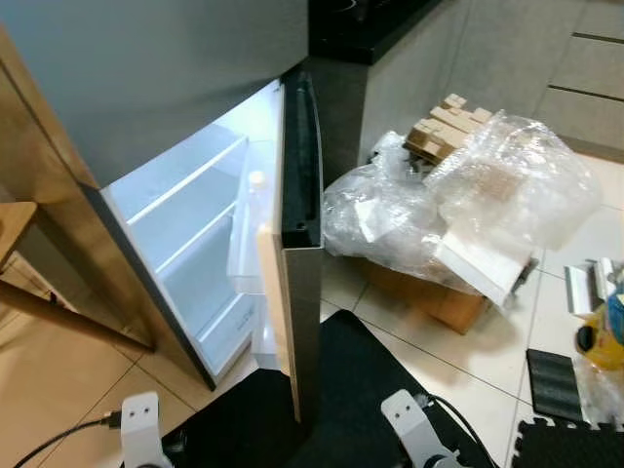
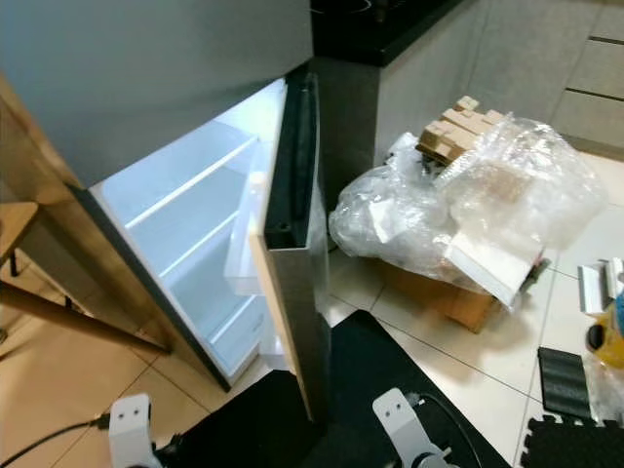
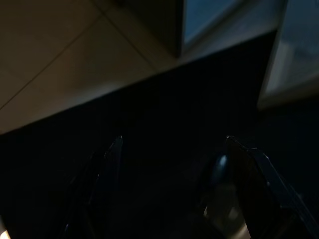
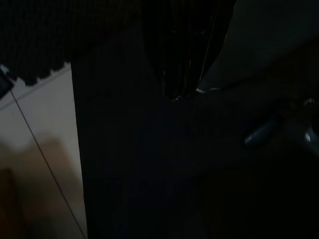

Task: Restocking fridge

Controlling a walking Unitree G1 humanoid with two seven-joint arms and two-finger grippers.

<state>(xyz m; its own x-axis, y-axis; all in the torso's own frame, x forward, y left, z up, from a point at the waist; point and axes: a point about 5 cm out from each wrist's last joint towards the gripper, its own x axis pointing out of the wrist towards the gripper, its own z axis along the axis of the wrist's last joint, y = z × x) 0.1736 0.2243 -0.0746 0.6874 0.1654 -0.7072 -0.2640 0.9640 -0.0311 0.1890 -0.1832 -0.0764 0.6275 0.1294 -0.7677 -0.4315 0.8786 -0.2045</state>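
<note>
Pale tiled floor runs beside a fridge whose lower door stands open, showing lit white shelves and a bottle in the door rack. To the right, crumpled plastic wrap covers a cardboard box. Low down in shade, the left pincer is spread; whether the right pincer is spread or pressed together is too dark to tell.

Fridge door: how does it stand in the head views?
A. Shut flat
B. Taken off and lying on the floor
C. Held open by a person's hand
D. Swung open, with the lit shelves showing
D: the fridge door stands edge-on toward the camera, and the lit white shelves show beside it.
</note>
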